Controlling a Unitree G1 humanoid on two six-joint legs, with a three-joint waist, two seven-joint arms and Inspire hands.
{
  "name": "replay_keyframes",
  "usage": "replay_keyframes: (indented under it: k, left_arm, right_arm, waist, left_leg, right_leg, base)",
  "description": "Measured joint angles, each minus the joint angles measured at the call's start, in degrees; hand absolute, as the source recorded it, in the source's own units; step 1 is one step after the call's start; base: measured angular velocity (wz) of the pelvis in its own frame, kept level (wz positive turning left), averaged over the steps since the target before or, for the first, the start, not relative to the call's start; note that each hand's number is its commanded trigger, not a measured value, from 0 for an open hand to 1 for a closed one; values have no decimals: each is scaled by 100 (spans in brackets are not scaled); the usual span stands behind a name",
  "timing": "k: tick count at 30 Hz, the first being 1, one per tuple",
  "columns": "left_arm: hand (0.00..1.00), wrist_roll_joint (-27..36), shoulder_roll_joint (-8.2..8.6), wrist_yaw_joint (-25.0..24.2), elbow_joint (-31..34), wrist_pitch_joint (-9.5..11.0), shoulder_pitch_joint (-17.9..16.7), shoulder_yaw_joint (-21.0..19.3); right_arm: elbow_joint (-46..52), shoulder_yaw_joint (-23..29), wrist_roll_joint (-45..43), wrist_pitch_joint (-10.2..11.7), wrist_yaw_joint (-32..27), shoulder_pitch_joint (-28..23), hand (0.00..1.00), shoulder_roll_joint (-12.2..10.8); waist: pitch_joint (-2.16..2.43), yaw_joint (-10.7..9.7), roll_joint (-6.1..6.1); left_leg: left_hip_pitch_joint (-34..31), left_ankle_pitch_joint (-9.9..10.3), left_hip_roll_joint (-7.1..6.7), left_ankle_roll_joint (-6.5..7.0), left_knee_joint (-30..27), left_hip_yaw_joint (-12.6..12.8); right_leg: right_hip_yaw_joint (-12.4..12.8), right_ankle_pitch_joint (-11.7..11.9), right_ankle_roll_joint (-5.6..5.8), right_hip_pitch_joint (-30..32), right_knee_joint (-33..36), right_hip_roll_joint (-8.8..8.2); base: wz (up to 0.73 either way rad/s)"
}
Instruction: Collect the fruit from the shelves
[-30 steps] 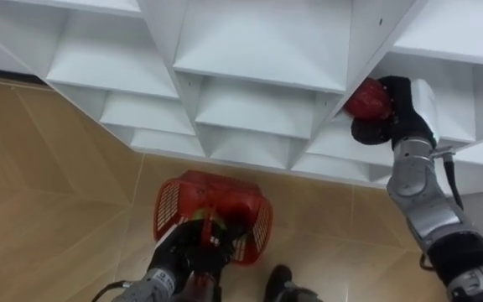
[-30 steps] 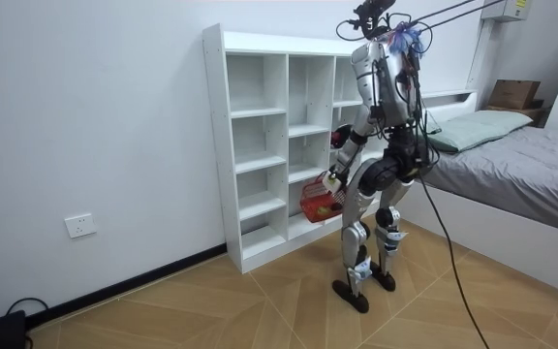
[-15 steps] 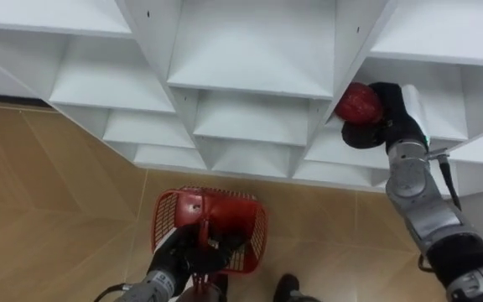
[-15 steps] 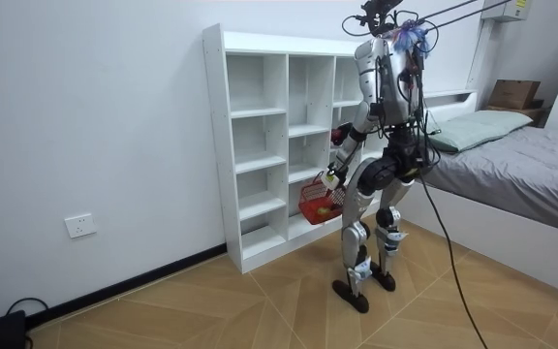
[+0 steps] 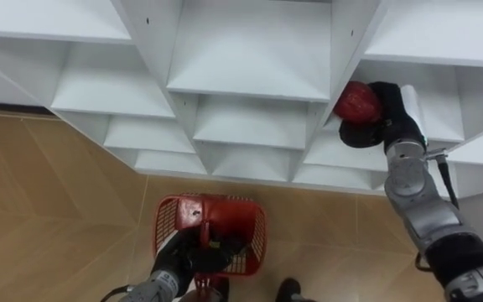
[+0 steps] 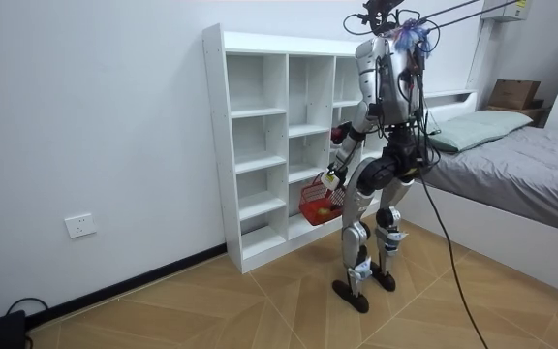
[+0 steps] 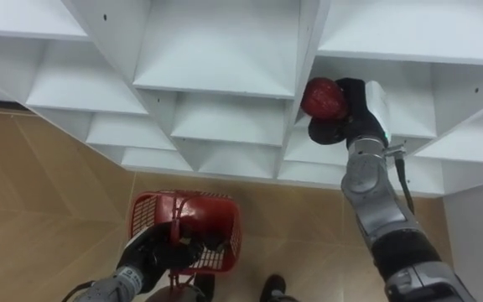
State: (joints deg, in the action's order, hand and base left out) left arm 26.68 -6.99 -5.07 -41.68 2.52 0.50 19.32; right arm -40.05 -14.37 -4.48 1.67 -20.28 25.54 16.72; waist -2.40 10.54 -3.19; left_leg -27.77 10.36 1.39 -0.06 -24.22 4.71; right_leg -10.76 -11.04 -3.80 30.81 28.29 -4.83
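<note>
I stand facing the white closet (image 5: 250, 75) of open shelves (image 6: 260, 145). My right hand (image 5: 386, 117) is raised at the front of a right-hand compartment, its fingers curled round a red apple (image 5: 357, 101) (image 7: 323, 97). Low down, my left hand (image 5: 189, 253) is shut on the handle of a red wire basket (image 5: 212, 231) (image 7: 184, 225), which hangs above the wooden floor in front of the lower shelves. In the room view the basket (image 6: 315, 204) hangs at knee height beside the closet, with something yellow inside it.
The closet's other compartments in view hold nothing. Wooden floor (image 5: 49, 193) stretches to my left. A bed (image 6: 511, 165) stands close to my right on the room view's right, and a wall socket (image 6: 79, 226) sits low on the wall at its left.
The apple in my right hand is still at the front of the compartment. The view has shifted a little, and the basket hangs slightly lower in the picture.
</note>
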Motion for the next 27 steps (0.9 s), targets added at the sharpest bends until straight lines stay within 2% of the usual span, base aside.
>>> replay_keyframes:
  k: [3,15,27]
  left_arm:
    - [100,-2,-8,-1,-5,1,-7,0]
    - [100,15,-20,77,-5,64,-80,9]
    - [100,32,-39,104,-8,65,-141,-115]
  right_arm:
    - [-12,12,6,7,31,-7,100,-97]
    - [-31,-15,306,148,234,-449,100,-129]
    - [46,57,277,276,291,-646,100,-222]
  waist:
    - [-1,-93,1]
    - [-4,-128,2]
    - [16,-467,-5]
  left_leg:
    - [18,-1,3,0,2,-1]
    - [55,-1,-4,1,8,-6]
    - [50,-4,-6,7,-5,-10]
  right_leg:
    - [-9,2,4,-34,-27,2]
    - [-5,2,20,-72,-39,-4]
    - [2,8,28,-83,-61,1]
  base:
    - [0]
    - [0]
    - [0]
